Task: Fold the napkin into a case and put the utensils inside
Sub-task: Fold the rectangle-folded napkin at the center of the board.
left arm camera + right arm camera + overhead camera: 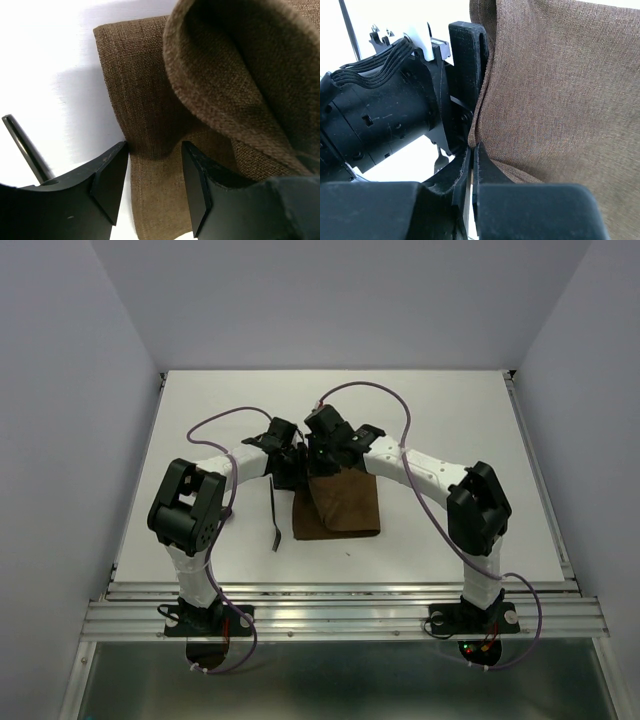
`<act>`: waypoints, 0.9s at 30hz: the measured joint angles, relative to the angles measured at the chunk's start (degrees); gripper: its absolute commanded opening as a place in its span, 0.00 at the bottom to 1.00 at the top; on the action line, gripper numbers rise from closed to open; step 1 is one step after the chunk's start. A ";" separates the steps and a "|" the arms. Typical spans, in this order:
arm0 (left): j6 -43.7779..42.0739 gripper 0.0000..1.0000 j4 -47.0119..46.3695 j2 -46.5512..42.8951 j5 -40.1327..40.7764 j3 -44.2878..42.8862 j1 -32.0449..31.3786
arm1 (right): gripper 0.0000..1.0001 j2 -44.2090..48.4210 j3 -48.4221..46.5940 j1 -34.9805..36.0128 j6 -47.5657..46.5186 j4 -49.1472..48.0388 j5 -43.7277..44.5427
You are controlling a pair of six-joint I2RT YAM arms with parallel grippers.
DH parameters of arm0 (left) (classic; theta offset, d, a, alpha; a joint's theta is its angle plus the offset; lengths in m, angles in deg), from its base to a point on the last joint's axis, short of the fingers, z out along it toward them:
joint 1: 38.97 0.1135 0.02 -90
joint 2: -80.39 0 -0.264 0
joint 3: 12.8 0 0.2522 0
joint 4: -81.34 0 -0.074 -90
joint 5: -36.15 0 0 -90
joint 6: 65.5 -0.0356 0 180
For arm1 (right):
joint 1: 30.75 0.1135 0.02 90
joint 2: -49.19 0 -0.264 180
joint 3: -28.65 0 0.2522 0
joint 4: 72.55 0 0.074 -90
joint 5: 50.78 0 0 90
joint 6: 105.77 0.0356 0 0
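Observation:
The dark brown napkin (338, 508) lies on the white table as a partly folded rectangle, and its far part is lifted. My right gripper (474, 148) is shut on the napkin's edge (555, 95) and holds that flap up; it also shows in the top view (322, 462). My left gripper (154, 152) is open, low over the napkin's left edge (150, 165), with one finger on each side of it, under the raised flap (240, 75). A thin dark utensil (274, 515) lies left of the napkin; its handle (22, 147) and a forked head (440, 162) show. No narrow case shows.
The two wrists crowd together over the napkin's far end; the left gripper's body (395, 110) fills the left of the right wrist view. White walls enclose the table (450, 420) at the back and sides. A metal rail (340, 615) runs along the near edge.

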 measured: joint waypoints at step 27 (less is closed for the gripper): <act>-1.53 0.29 5.49 -1.36 2.95 0.42 1.40 | 0.01 0.85 4.39 0.31 1.97 -1.77 3.13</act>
